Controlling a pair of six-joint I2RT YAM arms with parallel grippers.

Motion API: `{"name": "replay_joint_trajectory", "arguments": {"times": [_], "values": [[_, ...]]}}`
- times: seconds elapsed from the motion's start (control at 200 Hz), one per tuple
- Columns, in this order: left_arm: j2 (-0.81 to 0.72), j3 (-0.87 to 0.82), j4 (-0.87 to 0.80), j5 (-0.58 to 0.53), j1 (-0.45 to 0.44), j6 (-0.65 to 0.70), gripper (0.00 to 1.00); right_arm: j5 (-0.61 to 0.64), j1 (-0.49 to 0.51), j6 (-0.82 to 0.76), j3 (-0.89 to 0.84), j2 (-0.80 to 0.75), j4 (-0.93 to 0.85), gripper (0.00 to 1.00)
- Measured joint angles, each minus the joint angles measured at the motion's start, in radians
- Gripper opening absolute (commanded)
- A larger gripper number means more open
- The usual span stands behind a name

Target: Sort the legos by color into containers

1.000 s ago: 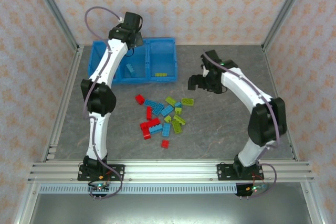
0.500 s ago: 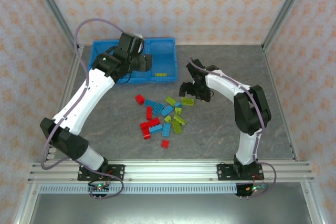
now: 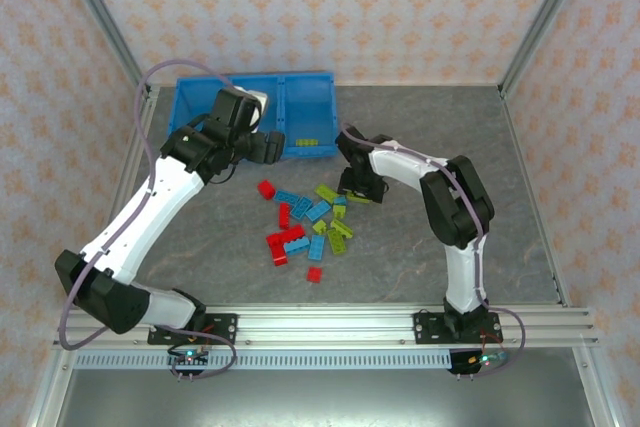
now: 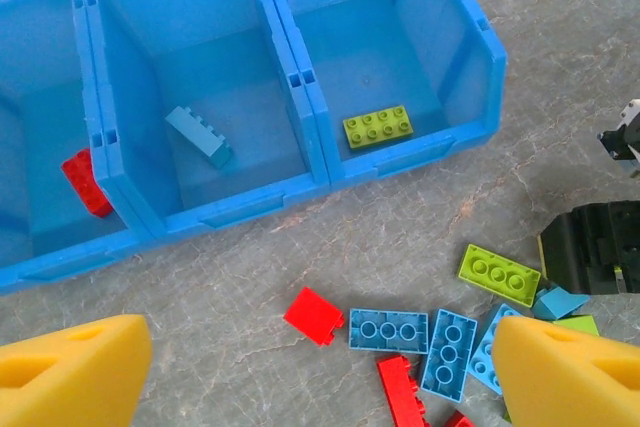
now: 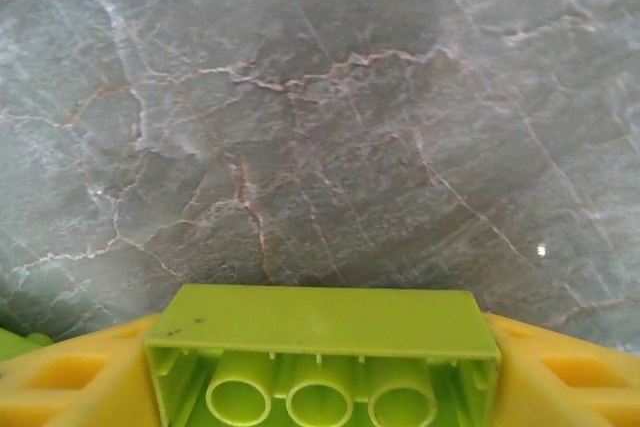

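The legos (image 3: 308, 219) lie as a loose pile of red, light blue and lime bricks mid-table. The containers are one blue tray (image 3: 312, 85) at the back left; its compartments hold a red brick (image 4: 84, 183), a light blue brick (image 4: 198, 135) and a lime brick (image 4: 378, 126). My left gripper (image 3: 264, 147) hovers open between tray and pile, with nothing between its yellow fingers (image 4: 75, 372). My right gripper (image 3: 357, 187) is down at the pile's upper right edge, shut on a lime green lego (image 5: 320, 332) seen from its hollow underside.
A red brick (image 4: 314, 314) and light blue bricks (image 4: 390, 330) lie just below the left gripper. A metal frame rail (image 3: 120, 187) borders the table's left side, and the grey stone-patterned tabletop (image 3: 470, 137) is bare to the right.
My left arm has pulled back from over the tray toward the pile while its jaws opened wide. My right gripper has moved left to the pile and closed round the lime lego.
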Motion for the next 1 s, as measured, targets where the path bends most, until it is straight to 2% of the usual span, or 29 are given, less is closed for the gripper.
{"name": "replay_joint_trajectory", "arguments": {"times": [0.22, 0.41, 0.561, 0.686, 0.866, 0.936, 1.001], "values": [[-0.005, -0.014, 0.015, -0.021, 0.000, -0.008, 0.89, 0.032, 0.002, 0.042, 0.080, 0.000, -0.045, 0.48], [-0.005, -0.008, 0.014, -0.072, 0.022, -0.071, 0.89, -0.003, 0.005, 0.104, 0.212, -0.045, 0.021, 0.47], [0.000, -0.003, 0.014, -0.090, 0.063, -0.100, 0.89, -0.039, 0.012, 0.174, 0.394, -0.030, 0.117, 0.47], [0.013, 0.010, 0.016, -0.089, 0.072, -0.103, 0.89, -0.055, 0.026, 0.197, 0.622, 0.093, 0.171, 0.47], [0.015, 0.010, 0.016, -0.087, 0.073, -0.098, 0.89, -0.043, 0.032, 0.200, 0.889, 0.356, 0.176, 0.48], [0.014, 0.010, 0.016, -0.087, 0.075, -0.095, 0.89, -0.047, 0.032, 0.200, 0.980, 0.460, 0.152, 0.53], [0.009, 0.006, 0.017, -0.087, 0.075, -0.095, 0.89, -0.058, 0.032, 0.201, 1.034, 0.536, 0.132, 0.64]]}}
